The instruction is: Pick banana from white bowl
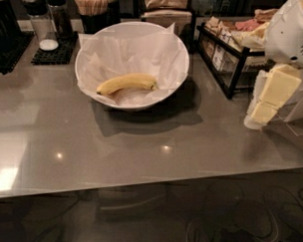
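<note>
The banana (127,83) is yellow with dark ends and lies on its side in the near part of the white bowl (181,54), on crinkled white paper. The bowl stands on the grey table toward the back, left of centre. My gripper (270,99), pale yellow below a white arm, hangs at the right edge of the view, over the table's right side. It is well to the right of the bowl, apart from it, and holds nothing that I can see.
A black wire rack (228,51) with packets stands right of the bowl, between it and the gripper. Shakers (41,22) on a black mat and a holder of wooden sticks (92,4) stand at the back left. The table's front edge (139,185) runs across below.
</note>
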{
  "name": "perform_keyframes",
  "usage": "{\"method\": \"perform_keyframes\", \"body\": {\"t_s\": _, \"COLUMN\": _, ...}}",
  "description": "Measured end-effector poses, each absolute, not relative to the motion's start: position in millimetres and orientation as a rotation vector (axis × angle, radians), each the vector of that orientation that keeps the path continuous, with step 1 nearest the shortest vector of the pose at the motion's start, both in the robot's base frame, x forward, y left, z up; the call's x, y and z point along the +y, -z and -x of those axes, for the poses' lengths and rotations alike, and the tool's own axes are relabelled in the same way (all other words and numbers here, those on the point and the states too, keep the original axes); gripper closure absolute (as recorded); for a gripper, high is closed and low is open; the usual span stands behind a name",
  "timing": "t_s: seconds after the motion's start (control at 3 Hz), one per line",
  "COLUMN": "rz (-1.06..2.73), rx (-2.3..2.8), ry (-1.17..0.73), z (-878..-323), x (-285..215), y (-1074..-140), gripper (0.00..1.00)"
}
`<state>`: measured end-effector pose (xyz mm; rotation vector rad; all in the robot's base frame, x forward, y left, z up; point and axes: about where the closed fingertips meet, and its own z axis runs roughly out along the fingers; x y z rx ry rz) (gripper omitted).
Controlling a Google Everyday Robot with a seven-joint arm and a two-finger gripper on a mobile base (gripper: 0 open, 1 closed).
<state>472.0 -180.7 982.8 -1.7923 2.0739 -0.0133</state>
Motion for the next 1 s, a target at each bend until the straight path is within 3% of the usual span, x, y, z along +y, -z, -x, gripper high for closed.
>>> {"method": "perform_keyframes", "body": {"t_s": 0.33, "rz": 1.918, "rx": 1.861, "ry": -0.128, "z": -511.8, "x": -122.0, "y": -987.0, "gripper": 0.00}}
{"method": "perform_keyframes", "body": {"t_s": 1.0, "rz": 1.896, "rx": 1.843, "ry": -0.128, "z": -518.9, "x": -119.3, "y": -991.6, "gripper": 0.00}}
